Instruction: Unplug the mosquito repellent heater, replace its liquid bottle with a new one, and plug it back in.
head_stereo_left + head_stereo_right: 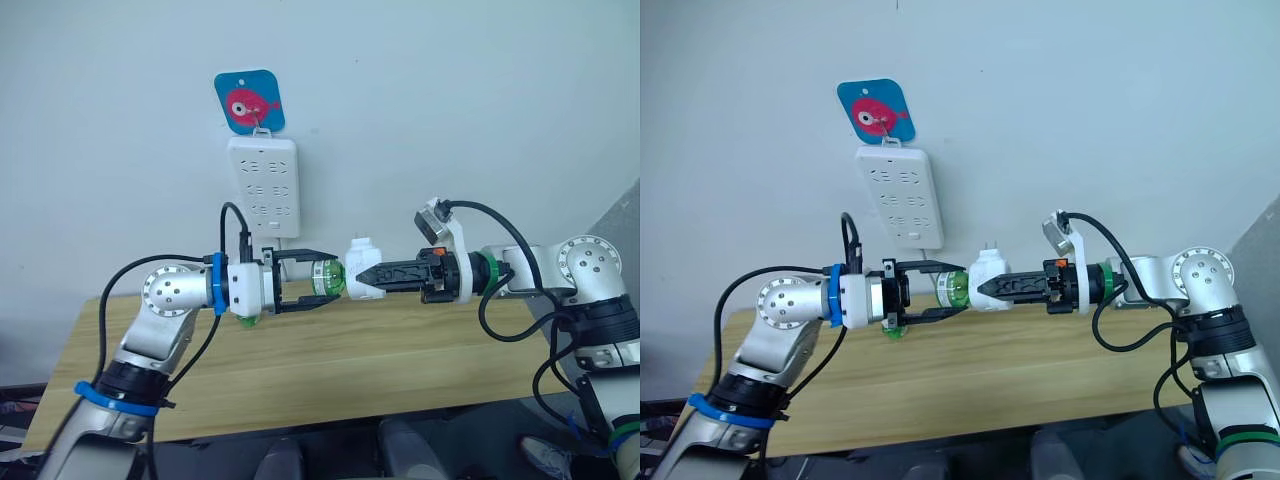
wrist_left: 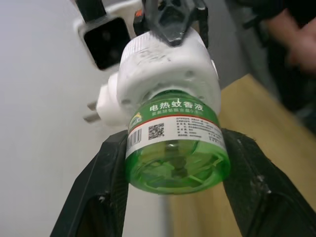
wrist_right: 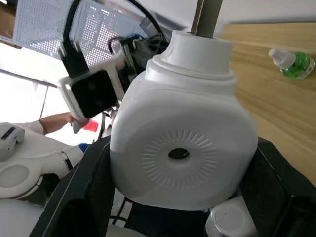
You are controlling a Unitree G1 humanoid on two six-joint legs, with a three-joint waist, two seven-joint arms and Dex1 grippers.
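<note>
Two grippers: they meet in mid-air above the wooden table (image 1: 300,370), in front of the white wall.
Right gripper (image 1: 362,276): its black fingers are clamped on the mosquito repellent heater (image 1: 364,270), one on each flat side.
Heater: off the wall, its two prongs pointing up and its round vent hole (image 3: 178,154) facing the right wrist camera.
Liquid bottle (image 2: 175,148): green, with a labelled band, its neck seated in the heater.
Left gripper (image 1: 325,282): its fingers are clamped on either side of the bottle's base.
Power strip (image 1: 264,187): white, hanging on the wall under a blue fish tag (image 1: 250,101).
Second green bottle (image 3: 292,62): standing on the table, capped white.
</note>
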